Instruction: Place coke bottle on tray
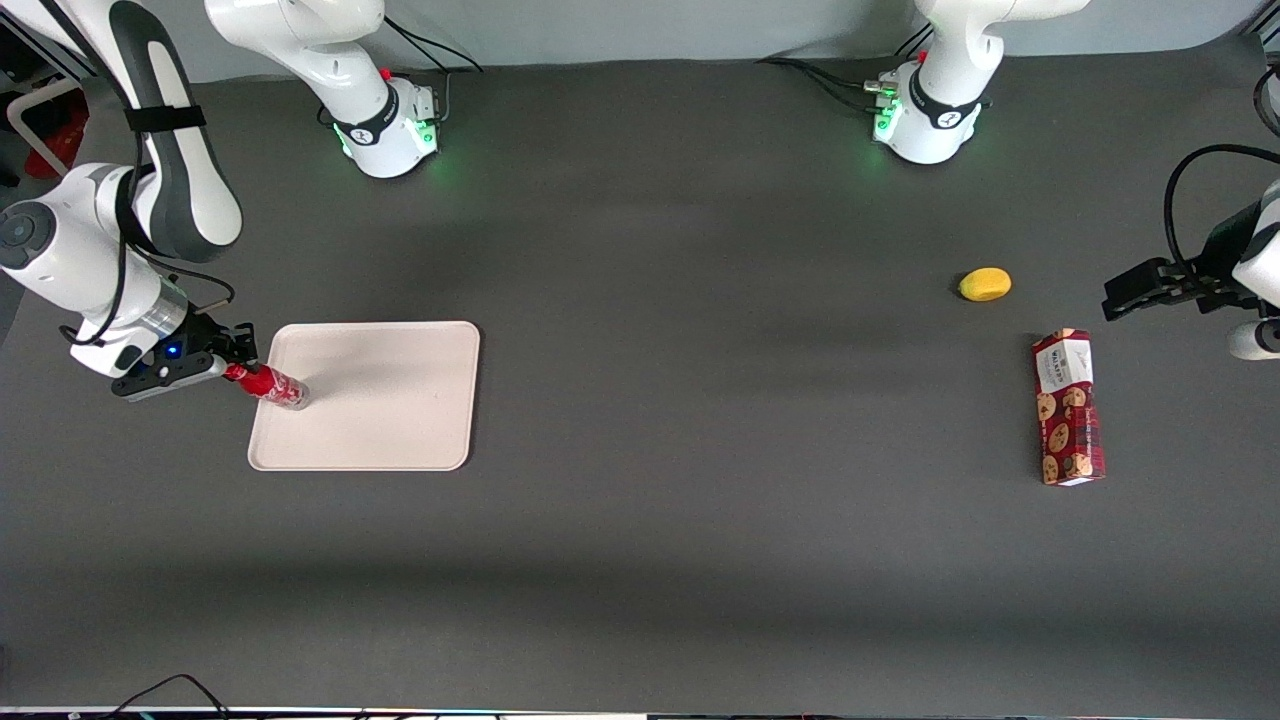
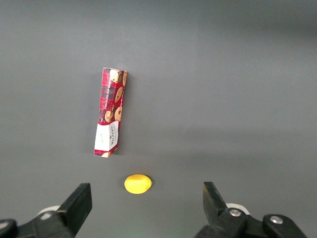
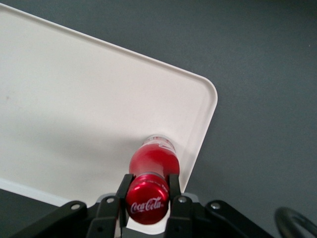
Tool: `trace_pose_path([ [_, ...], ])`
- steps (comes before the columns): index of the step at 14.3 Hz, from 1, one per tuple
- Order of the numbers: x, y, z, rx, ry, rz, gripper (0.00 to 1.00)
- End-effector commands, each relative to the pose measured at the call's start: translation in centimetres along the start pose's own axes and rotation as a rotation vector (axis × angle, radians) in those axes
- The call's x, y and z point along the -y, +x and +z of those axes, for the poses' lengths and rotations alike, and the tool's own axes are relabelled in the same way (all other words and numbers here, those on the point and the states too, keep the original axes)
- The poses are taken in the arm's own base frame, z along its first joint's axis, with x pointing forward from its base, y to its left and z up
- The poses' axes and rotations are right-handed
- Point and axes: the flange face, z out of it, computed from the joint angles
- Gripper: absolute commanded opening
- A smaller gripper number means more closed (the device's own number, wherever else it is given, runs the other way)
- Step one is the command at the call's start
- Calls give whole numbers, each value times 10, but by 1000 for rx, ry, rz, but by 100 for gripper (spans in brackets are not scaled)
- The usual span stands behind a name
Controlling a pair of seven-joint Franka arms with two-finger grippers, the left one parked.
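The coke bottle (image 1: 270, 386) is small and red with a red cap. It leans, its clear base over the pale beige-pink tray (image 1: 390, 420) near the tray's edge at the working arm's end. My right gripper (image 1: 232, 368) is shut on the bottle's cap end. In the right wrist view the cap (image 3: 147, 204) with white lettering sits between the two fingers (image 3: 123, 191), and the bottle's base (image 3: 157, 141) points down at the tray (image 3: 74, 109) close to its rim. I cannot tell whether the base touches the tray.
A red cookie-print box (image 1: 1067, 407) lies flat toward the parked arm's end of the table, with a yellow lemon-like fruit (image 1: 984, 284) beside it, farther from the front camera. Both also show in the left wrist view, the box (image 2: 110, 112) and the fruit (image 2: 137, 183).
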Motion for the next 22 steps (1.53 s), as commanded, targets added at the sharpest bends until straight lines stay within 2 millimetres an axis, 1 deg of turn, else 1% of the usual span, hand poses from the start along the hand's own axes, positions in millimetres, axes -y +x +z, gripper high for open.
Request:
trace_pose_path([
  [1, -5, -1, -4, -17, -17, -16, 100],
  [2, -5, -1, -6, -19, -17, -10, 100],
  [4, -5, 1, -19, -33, -12, 13, 100],
  [6, -8, 9, -52, -40, 2, 84, 100],
  [8, -9, 29, -99, -42, 14, 177, 100],
  [9, -9, 41, -126, -56, 30, 228, 100],
  [12, 16, 79, -208, -87, 77, 303, 100],
  [13, 24, 90, -230, -77, 81, 305, 100],
  [14, 27, 98, -245, -70, 81, 301, 100],
  [16, 33, 109, -264, -85, 76, 319, 100],
  [17, 37, 111, -267, -89, 75, 312, 100],
  [19, 42, 107, -269, -52, 74, 316, 100],
  [22, 44, 100, -281, 20, 23, 324, 100],
])
